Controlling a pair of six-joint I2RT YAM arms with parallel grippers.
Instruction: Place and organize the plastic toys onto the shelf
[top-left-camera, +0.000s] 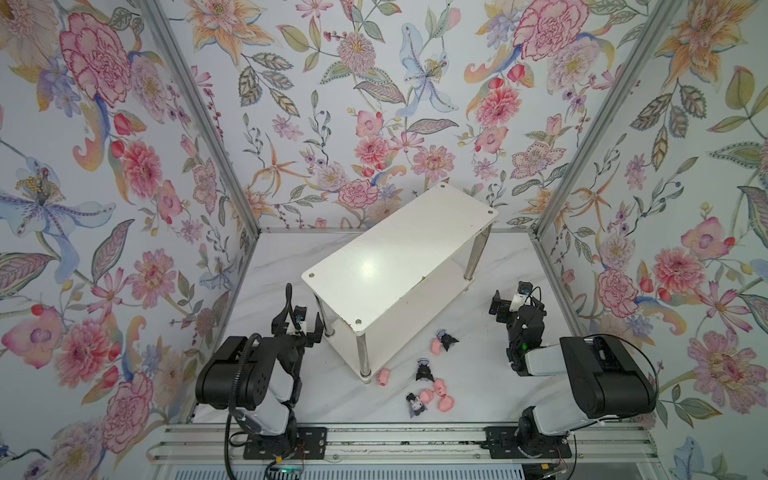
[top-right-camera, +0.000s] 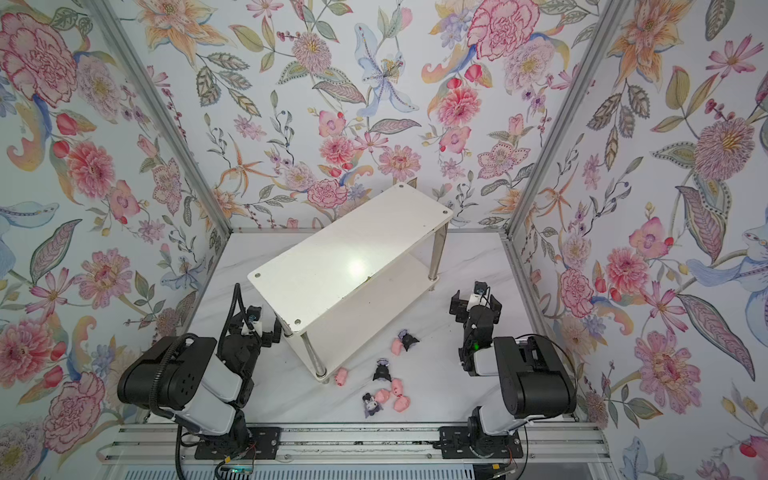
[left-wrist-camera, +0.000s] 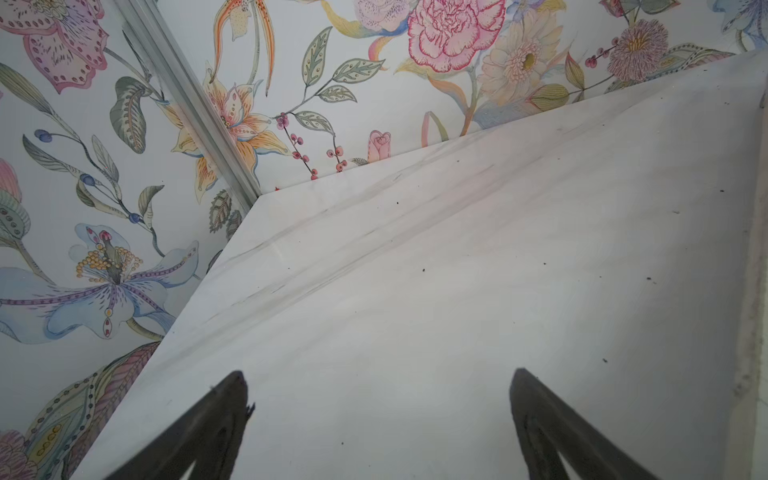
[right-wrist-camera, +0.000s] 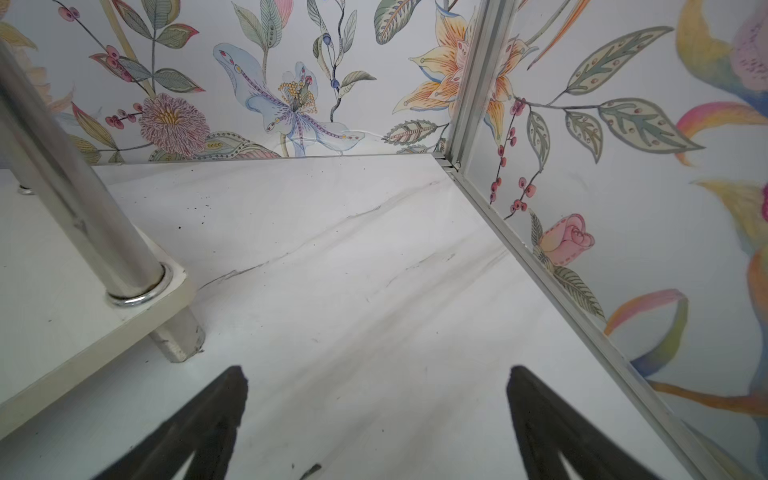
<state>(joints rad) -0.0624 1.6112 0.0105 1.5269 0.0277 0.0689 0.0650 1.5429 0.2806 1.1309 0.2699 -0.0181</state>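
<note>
Bright, even overhead light. Round glare spot on the shelf (top-left-camera: 368, 266) top in both top views. Faint soft shadows on the counter (top-left-camera: 478, 374). Wide-angle bending at edges. Left tool (left-wrist-camera: 378, 376) and right tool (right-wrist-camera: 376, 372) tips dark and blurred in the wrist views.

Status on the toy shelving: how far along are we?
Done: nothing yet. The shelf has a bare top board, and the visible part of its lower board is bare too.
In hand: nothing. The left claw and right claw are both open and empty, either side of the shelf.
Left: all eight toys, five pink pigs and three dark-eared figurines, lie on the table.
</note>
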